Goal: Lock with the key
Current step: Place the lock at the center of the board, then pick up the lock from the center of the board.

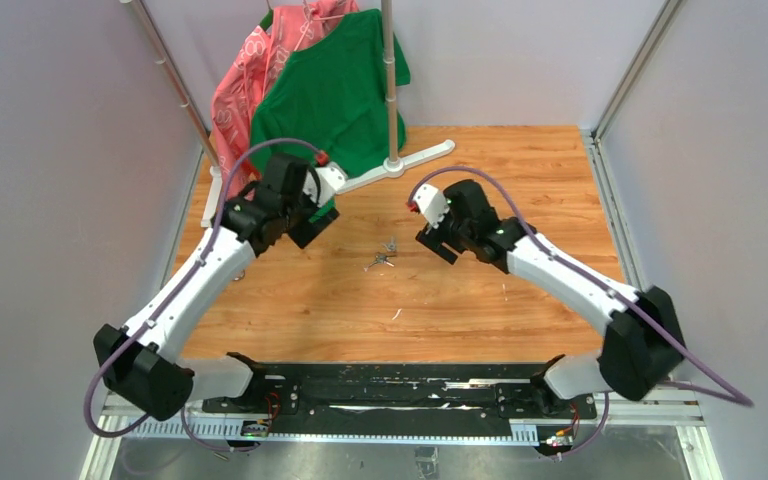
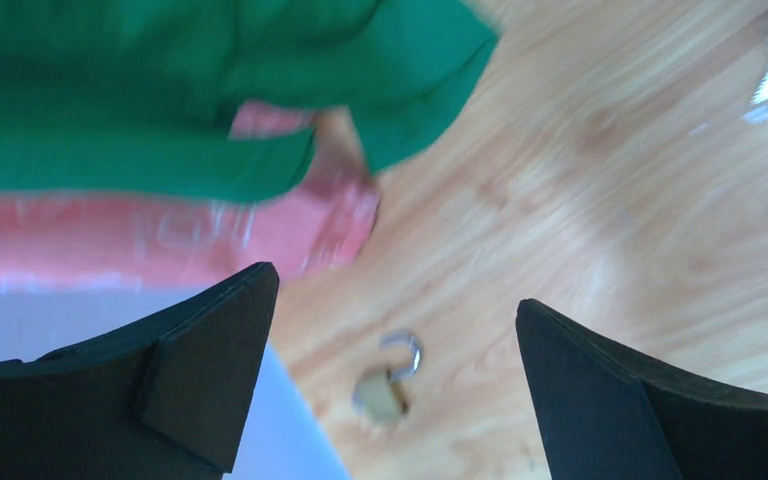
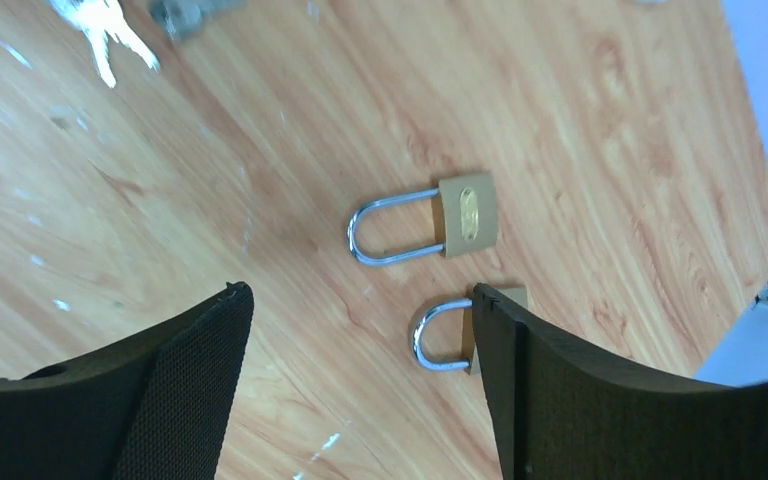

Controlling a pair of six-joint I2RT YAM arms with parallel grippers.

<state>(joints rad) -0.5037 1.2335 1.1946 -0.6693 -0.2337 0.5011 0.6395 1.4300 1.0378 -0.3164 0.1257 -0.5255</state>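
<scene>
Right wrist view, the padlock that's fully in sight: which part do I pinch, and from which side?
Probably the brass body, from straight above. It lies flat on the table, so close across the two edges flanking the shackle, leaving shackle and far end free.

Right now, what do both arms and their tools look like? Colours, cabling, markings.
Left arm and right arm: white link shells, black joints and bases, a purple cable looping along each, a small red part near each wrist. Left tool and right tool: black, two broad wedge-shaped fingers; the right's inner faces look finely textured. No lettering visible.
</scene>
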